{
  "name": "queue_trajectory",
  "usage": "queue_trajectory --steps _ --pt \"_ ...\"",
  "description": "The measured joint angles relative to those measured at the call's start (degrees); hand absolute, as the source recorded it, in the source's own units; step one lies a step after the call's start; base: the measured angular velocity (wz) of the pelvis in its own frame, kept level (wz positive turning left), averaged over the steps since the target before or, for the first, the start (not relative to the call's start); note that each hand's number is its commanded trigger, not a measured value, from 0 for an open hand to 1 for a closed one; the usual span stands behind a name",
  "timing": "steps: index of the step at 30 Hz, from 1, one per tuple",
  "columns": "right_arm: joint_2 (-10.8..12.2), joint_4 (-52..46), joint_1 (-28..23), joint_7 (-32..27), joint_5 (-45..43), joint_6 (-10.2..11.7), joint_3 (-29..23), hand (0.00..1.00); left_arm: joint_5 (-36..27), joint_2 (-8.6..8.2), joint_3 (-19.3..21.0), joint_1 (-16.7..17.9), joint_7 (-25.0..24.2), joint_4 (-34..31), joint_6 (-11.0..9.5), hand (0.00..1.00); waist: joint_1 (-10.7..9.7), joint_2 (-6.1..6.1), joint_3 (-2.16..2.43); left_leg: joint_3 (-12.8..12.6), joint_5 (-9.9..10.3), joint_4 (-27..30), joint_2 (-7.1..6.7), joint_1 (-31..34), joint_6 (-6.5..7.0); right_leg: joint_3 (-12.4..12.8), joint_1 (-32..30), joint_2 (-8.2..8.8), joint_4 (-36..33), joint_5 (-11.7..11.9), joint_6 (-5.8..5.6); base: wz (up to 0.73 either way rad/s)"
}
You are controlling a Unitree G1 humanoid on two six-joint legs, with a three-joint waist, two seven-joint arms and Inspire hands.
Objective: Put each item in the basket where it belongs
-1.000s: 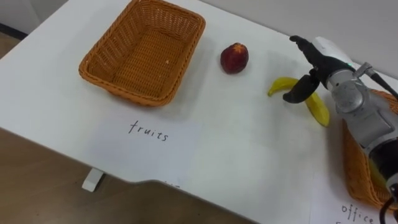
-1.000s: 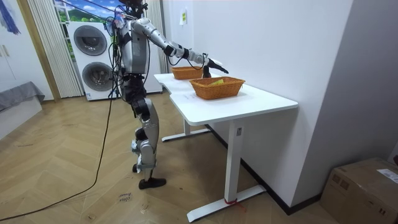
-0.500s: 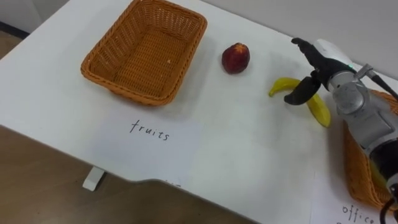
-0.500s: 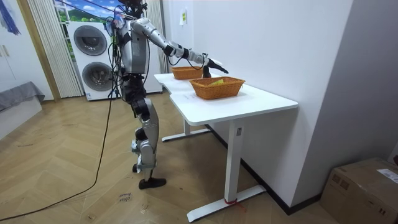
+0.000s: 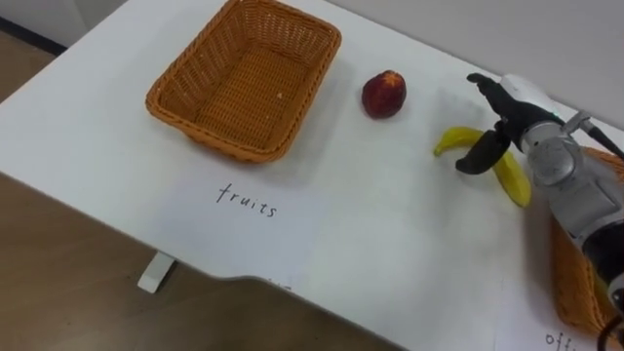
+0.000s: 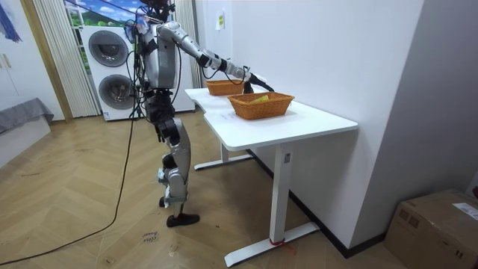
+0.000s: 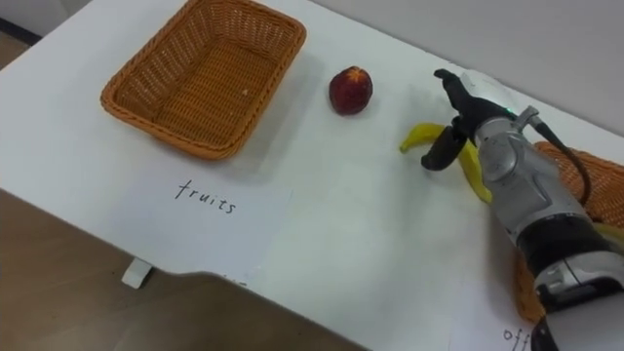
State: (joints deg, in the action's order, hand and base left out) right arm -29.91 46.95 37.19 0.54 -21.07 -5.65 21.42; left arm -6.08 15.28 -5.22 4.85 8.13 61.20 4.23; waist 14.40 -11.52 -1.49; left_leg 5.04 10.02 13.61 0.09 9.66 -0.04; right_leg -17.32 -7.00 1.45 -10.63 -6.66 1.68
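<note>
While the head camera's view has slid a little since a second ago, nothing on the white worktop [image 5: 390,229] has changed place. The robot's right hand [image 5: 512,117] still hovers over the banana [image 5: 514,180]. Its fingers [image 5: 487,86] are stretched forward and unclenched above the fruit, and its thumb hooks down on the near side, at or just short of the peel; it grips nothing. The banana lies flat on the worktop, between a red peach [image 5: 384,94] on its left and a wicker basket [image 5: 573,288] at the robot's right. The peach sits by itself, just beside the far right corner of the empty fruit basket [image 5: 219,144], which has a handwritten paper label [image 5: 244,219] in front of it. Seen from the room, the robot stands upright at the worktop's end as before, its right arm reaching out over the baskets.
</note>
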Motion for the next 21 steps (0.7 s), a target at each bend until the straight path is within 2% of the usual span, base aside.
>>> queue_trajectory --steps 6,14,21 --pt "0.0 4.1 2.4 -0.6 0.0 0.4 1.0 0.0 0.0 0.04 -0.2 -0.8 -0.1 2.0 0.6 0.0 0.2 0.5 -0.36 1.1 -0.5 0.0 -0.1 0.7 -0.31 -1.1 -0.2 0.02 0.0 0.1 0.12 0.1" --pt "-0.1 5.6 3.6 -2.6 0.4 1.2 2.2 0.0 -0.1 0.19 -0.7 -1.8 -0.1 2.9 0.6 0.0 0.3 0.54 -0.37 2.6 -1.3 0.0 -0.23 2.2 -0.63 -3.3 -1.3 0.27 -0.1 0.3 0.47 0.1" --pt "-0.1 9.6 5.2 -5.0 0.1 2.6 2.5 0.0 -0.2 0.18 -0.7 -3.3 0.2 2.8 0.4 0.0 1.2 0.73 -0.53 2.6 -2.0 0.0 -0.34 3.8 -0.74 -3.8 -2.6 0.47 -0.2 0.7 1.06 0.02"
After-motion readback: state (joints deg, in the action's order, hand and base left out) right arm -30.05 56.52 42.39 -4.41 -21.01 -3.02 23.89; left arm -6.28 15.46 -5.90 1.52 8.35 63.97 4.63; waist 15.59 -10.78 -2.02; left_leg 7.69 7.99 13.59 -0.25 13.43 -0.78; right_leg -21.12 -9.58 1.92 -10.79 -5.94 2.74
